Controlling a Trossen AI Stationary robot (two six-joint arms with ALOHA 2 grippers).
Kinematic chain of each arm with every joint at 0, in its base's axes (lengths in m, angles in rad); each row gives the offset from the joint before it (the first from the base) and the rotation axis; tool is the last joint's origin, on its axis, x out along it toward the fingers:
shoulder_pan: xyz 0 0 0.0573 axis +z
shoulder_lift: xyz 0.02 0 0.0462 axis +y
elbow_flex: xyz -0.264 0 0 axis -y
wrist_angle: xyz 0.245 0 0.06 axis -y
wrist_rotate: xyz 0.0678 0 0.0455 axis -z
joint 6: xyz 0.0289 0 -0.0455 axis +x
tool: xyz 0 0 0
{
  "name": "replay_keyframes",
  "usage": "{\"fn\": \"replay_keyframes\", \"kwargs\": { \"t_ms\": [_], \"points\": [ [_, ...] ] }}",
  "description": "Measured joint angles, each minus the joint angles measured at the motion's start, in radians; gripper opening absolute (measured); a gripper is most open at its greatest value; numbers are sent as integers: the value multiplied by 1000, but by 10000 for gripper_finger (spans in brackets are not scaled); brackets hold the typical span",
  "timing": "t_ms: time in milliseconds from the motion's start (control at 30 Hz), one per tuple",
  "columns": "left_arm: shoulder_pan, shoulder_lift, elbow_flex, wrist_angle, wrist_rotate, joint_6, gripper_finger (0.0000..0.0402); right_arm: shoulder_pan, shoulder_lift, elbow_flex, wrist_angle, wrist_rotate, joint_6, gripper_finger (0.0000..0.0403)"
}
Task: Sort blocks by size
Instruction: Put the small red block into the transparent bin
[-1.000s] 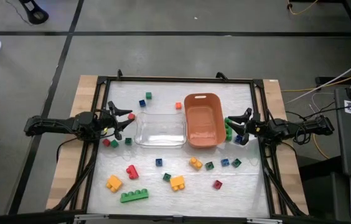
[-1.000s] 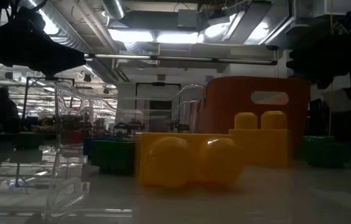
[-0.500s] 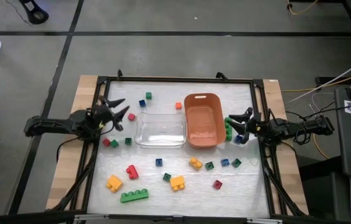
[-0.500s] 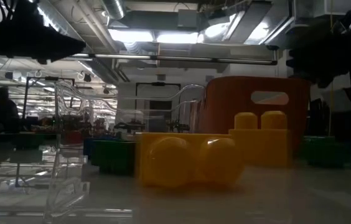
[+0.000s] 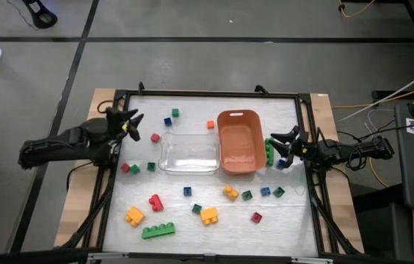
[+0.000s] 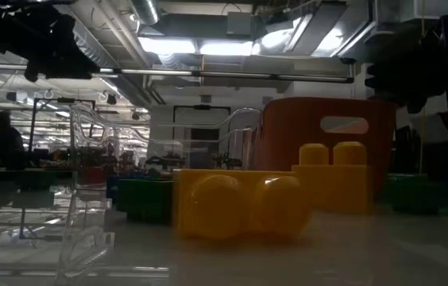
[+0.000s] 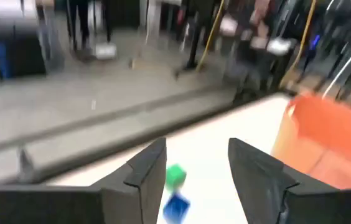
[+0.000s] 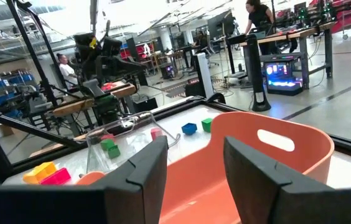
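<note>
Grey floor [image 5: 214,66]; ceiling lights [image 6: 208,46], workbenches [image 8: 101,93]

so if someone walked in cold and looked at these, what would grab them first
Probably the orange bin in the middle of the table, with the clear tray right beside it, both apparently empty. Around them lie the scattered blocks, including a long green brick near the front edge. The left gripper hangs open over the table's left side, and the right gripper waits open beside the bin.
</note>
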Motion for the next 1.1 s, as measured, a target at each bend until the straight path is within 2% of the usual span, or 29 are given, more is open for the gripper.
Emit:
{"fn": "replay_keyframes", "kwargs": {
  "t_ms": [100, 233, 567, 700, 767, 867, 933, 1100],
  "points": [
    [31, 99, 76, -109, 82, -74, 146, 0, 0, 0, 0, 0, 0, 156],
    [72, 237, 126, -176, 157, -82, 144, 0, 0, 0, 0, 0, 0, 156],
    [221, 524, 136, -196, 251, -180, 144, 0, 0, 0, 0, 0, 0, 156],
    [294, 605, 136, -196, 352, -214, 144, 0, 0, 0, 0, 0, 0, 156],
    [328, 638, 136, -196, 415, -185, 144, 0, 0, 0, 0, 0, 0, 156],
    [366, 679, 136, -194, 476, -50, 144, 0, 0, 0, 0, 0, 0, 156],
    [385, 699, 136, -191, 484, 49, 144, 0, 0, 0, 0, 0, 0, 156],
    [428, 712, 136, -163, 485, 75, 144, 0, 0, 0, -2, 0, 0, 156]
  ]
}}
